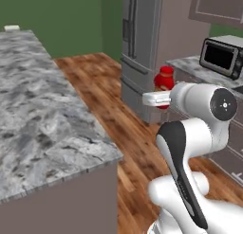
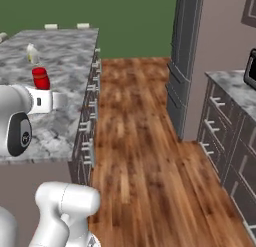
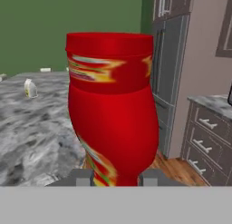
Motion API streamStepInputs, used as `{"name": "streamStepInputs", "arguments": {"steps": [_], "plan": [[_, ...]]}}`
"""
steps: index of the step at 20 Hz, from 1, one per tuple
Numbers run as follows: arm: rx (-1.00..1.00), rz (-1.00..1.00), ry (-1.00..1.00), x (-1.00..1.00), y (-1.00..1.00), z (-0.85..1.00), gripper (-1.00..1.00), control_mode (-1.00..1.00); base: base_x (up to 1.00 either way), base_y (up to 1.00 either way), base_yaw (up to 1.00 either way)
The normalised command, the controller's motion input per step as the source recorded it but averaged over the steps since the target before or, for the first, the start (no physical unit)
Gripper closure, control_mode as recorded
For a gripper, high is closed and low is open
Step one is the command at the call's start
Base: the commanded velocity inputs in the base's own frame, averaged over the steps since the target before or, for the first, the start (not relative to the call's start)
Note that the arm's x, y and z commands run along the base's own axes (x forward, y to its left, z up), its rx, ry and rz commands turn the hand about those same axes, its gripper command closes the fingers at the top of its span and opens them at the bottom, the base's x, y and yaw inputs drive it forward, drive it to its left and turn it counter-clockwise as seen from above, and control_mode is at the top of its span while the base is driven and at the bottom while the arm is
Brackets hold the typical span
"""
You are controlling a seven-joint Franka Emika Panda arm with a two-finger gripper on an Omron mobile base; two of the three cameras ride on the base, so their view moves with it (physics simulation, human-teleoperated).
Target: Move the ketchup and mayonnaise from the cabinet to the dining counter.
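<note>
The two-finger gripper (image 3: 116, 177) is clamping the small red ketchup squeeze bottle (image 3: 111, 114) with the yellowish label, carrying it in the air beside the long grey-white marbled dining counter (image 1: 42, 119), near its long edge, with open wooden floor (image 2: 145, 156) alongside.

Glossy red plastic ketchup (image 3: 111, 123) bottle; polished grey-white marbled stone dining counter (image 1: 42, 114); smooth brown wood-plank floor (image 2: 145, 156)
</note>
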Motion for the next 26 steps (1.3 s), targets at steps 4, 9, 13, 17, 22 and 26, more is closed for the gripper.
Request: {"name": "streamStepInputs", "arguments": {"steps": [4,9,13,17,22,26], "plan": [[0.00,0.00,0.00,0.00,0.00,0.00,1.00,1.00,-0.27,0.44,0.31],[0.00,0.00,0.00,0.00,0.00,0.00,1.00,1.00,-0.04,0.54,0.25],[0.00,0.00,0.00,0.00,0.00,0.00,1.00,1.00,0.00,0.69,0.20],[0.00,0.00,0.00,0.00,0.00,0.00,1.00,1.00,0.00,0.76,0.17],[0.00,0.00,0.00,0.00,0.00,0.00,1.00,1.00,0.00,0.74,0.17],[0.00,0.00,0.00,0.00,0.00,0.00,1.00,1.00,0.12,0.57,0.24]]}}
